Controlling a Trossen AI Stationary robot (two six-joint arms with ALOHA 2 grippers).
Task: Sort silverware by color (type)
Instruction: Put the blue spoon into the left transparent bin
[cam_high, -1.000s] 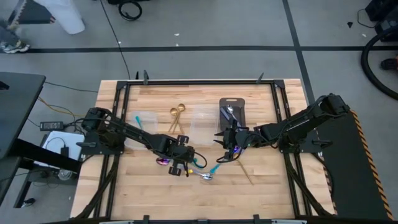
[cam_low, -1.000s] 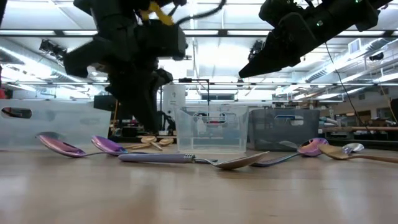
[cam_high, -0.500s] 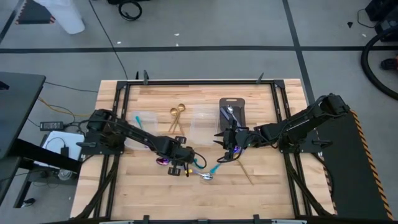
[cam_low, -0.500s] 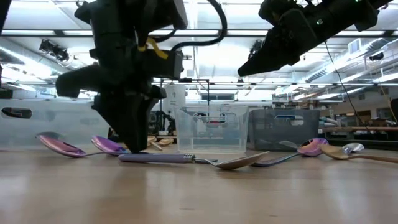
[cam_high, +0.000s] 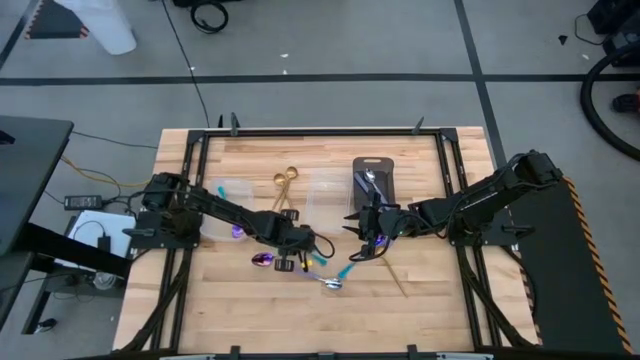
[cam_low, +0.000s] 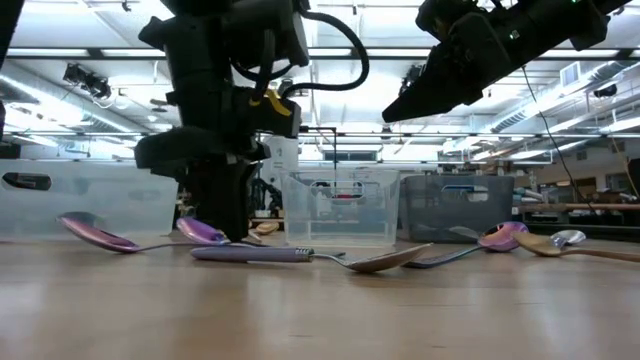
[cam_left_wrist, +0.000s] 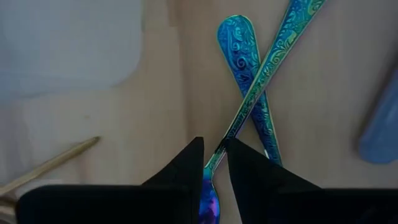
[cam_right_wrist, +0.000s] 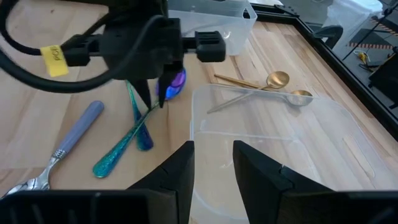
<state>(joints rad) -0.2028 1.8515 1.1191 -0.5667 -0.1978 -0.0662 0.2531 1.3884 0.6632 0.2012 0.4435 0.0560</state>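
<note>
At mid-table, the left pincer (cam_left_wrist: 212, 151) narrowly clasps an iridescent spoon (cam_left_wrist: 264, 73).

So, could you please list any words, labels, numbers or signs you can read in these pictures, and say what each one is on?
Yellow tag on a cable of the left arm: dark characters, too blurred to read.
Yellow tag on the same arm in the low view: no characters legible.
Silverware, containers and table: no readable text.
</note>
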